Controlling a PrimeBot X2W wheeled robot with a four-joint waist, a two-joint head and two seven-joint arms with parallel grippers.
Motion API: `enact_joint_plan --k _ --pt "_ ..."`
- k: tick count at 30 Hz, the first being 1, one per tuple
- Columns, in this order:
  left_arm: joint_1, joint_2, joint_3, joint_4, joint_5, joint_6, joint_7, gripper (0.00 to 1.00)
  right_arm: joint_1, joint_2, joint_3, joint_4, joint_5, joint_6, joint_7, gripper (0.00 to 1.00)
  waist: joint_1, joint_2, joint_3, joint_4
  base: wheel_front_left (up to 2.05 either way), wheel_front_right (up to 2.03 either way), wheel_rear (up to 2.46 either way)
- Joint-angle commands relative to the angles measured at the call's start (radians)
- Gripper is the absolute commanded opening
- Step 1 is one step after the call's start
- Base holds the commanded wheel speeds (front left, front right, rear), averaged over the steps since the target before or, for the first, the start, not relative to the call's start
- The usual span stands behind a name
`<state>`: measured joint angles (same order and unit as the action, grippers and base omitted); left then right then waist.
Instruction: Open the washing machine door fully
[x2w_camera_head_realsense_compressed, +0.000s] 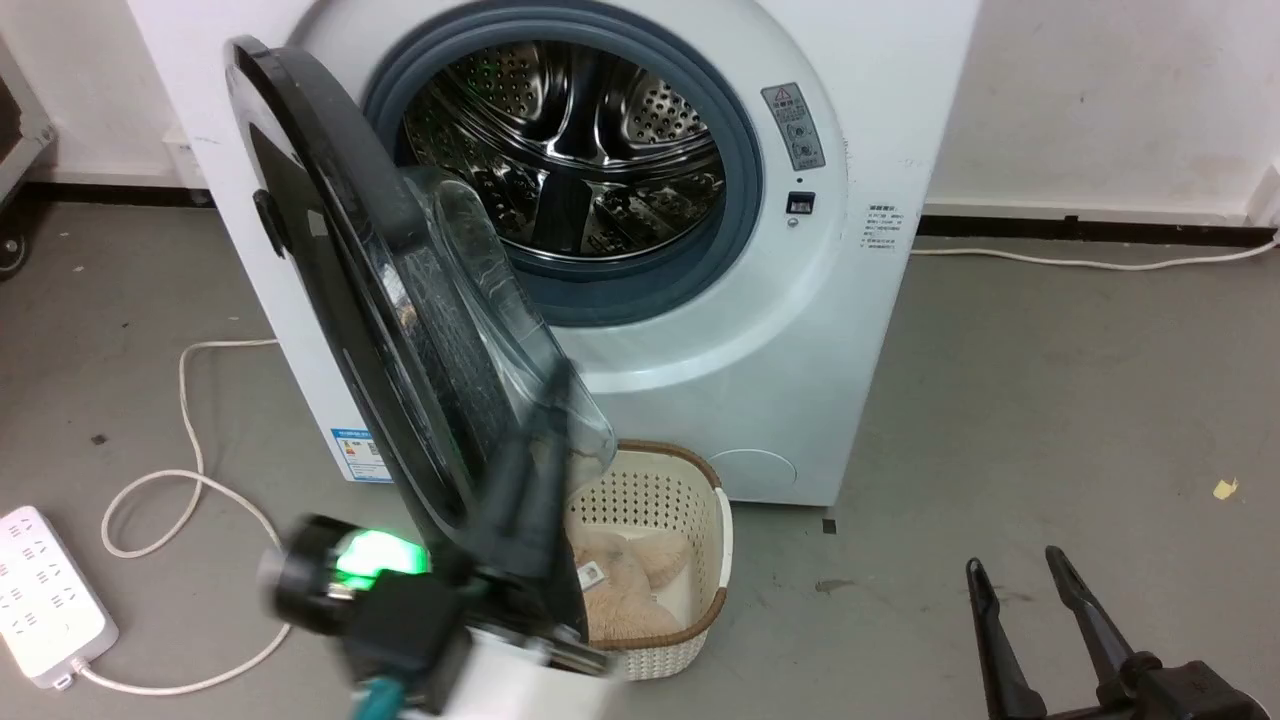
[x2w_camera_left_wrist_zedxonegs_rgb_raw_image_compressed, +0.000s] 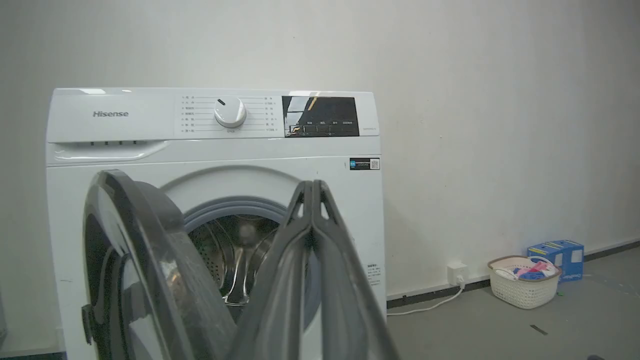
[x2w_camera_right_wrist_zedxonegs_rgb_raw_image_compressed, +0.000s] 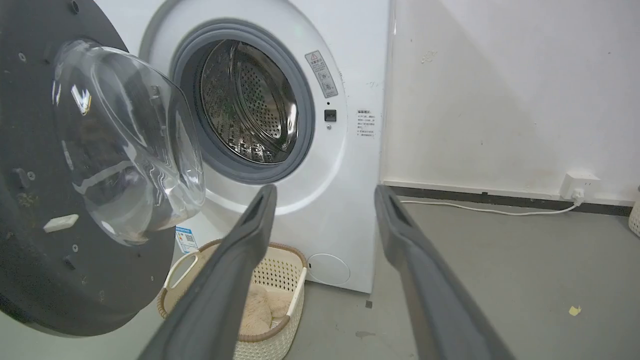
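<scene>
The washing machine door (x2w_camera_head_realsense_compressed: 340, 260) stands roughly half open, its thin black edge turned toward my head camera and its clear glass bowl (x2w_camera_head_realsense_compressed: 490, 300) bulging to the right. My left gripper (x2w_camera_head_realsense_compressed: 535, 460) is shut and rises, blurred, along the door's inner side by the bowl's lower edge; I cannot tell whether it touches. From the left wrist, its joined fingertips (x2w_camera_left_wrist_zedxonegs_rgb_raw_image_compressed: 312, 187) sit just right of the door (x2w_camera_left_wrist_zedxonegs_rgb_raw_image_compressed: 130, 240), nothing between them. My right gripper (x2w_camera_head_realsense_compressed: 1015, 570) is open, low over the floor, away from the door. From the right wrist, the right gripper (x2w_camera_right_wrist_zedxonegs_rgb_raw_image_compressed: 324, 192) faces the washer's front, right of the door.
The grey-ringed steel drum opening (x2w_camera_head_realsense_compressed: 570, 140) gapes behind the door. A cream laundry basket (x2w_camera_head_realsense_compressed: 720, 500) holding a beige plush stands on the floor under the door. A power strip (x2w_camera_head_realsense_compressed: 45, 590) and its cable (x2w_camera_head_realsense_compressed: 190, 400) lie at the left. Another basket (x2w_camera_left_wrist_zedxonegs_rgb_raw_image_compressed: 522, 287) sits by the far wall.
</scene>
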<state>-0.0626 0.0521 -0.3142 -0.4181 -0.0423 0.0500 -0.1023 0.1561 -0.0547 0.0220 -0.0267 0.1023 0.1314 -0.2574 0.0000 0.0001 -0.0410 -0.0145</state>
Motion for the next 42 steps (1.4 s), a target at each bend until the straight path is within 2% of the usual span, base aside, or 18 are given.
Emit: enact_joint_plan --k 1,5,10,13,17,21,30,35,36,37,40,41,42 --pt "0.011 0.001 -0.034 0.025 -0.022 0.003 0.015 0.00 -0.015 0.004 -0.001 0.004 -0.002 -0.001 -0.004 1.00 0.0000 -0.0001 0.006 -0.003 0.00 0.00 0.00" --pt "0.048 -0.001 -0.115 0.119 -0.122 0.045 0.049 0.00 -0.017 0.004 0.004 0.009 -0.001 -0.001 -0.004 1.00 0.0000 -0.0001 0.014 -0.010 0.00 0.00 0.00" --pt "0.061 -0.001 -0.182 0.274 -0.140 0.066 0.078 0.00 -0.015 0.004 0.008 0.013 0.002 -0.001 -0.004 1.00 0.0000 -0.0001 0.022 -0.011 0.00 0.00 0.00" --pt "0.067 -0.002 -0.188 0.350 -0.155 0.083 0.078 0.00 -0.014 0.004 0.009 0.015 0.001 -0.001 -0.004 1.00 0.0000 -0.0001 0.024 -0.006 0.00 0.00 0.00" --pt "0.056 -0.002 -0.165 0.411 -0.174 0.106 0.047 0.00 -0.011 0.004 0.009 0.015 0.005 -0.001 -0.004 1.00 0.0000 -0.0001 0.025 0.016 0.00 0.00 0.00" --pt "0.041 0.007 -0.146 0.453 -0.196 0.100 0.046 0.00 -0.007 0.004 0.018 0.017 0.003 -0.001 -0.004 1.00 0.0000 -0.0001 0.020 0.057 0.00 0.00 0.00" --pt "0.051 0.043 -0.093 0.485 -0.241 0.103 0.057 0.00 -0.006 0.005 0.026 0.013 0.007 -0.001 -0.004 1.00 0.0000 -0.0001 0.015 0.197 0.00 0.00 0.00" --pt "0.054 0.074 -0.049 0.471 -0.253 0.121 0.060 0.00 -0.007 0.005 0.029 0.013 0.008 -0.001 -0.004 1.00 0.0000 -0.0001 0.031 0.265 0.00 0.00 0.00" --pt "0.053 0.096 -0.019 0.457 -0.260 0.131 0.065 0.00 -0.011 0.005 0.030 0.012 0.006 -0.001 -0.004 1.00 0.0000 -0.0001 0.048 0.294 0.00 0.00 0.00" --pt "0.053 0.096 -0.019 0.457 -0.260 0.131 0.065 0.00 -0.011 0.005 0.030 0.012 0.006 -0.001 -0.004 1.00 0.0000 -0.0001 0.048 0.294 0.00 0.00 0.00" --pt "0.042 0.132 0.045 0.437 -0.284 0.146 0.072 0.00 -0.025 0.005 0.032 0.008 -0.002 -0.001 -0.004 1.00 0.0000 -0.0001 0.083 0.328 0.00 0.00 0.00" --pt "0.025 0.159 0.091 0.429 -0.302 0.152 0.078 0.00 -0.035 0.005 0.032 0.007 -0.009 -0.001 -0.004 1.00 0.0000 -0.0001 0.107 0.346 0.00 0.00 0.00" --pt "0.025 0.159 0.091 0.429 -0.302 0.152 0.078 0.00 -0.035 0.005 0.032 0.007 -0.009 -0.001 -0.004 1.00 0.0000 -0.0001 0.107 0.346 0.00 0.00 0.00"
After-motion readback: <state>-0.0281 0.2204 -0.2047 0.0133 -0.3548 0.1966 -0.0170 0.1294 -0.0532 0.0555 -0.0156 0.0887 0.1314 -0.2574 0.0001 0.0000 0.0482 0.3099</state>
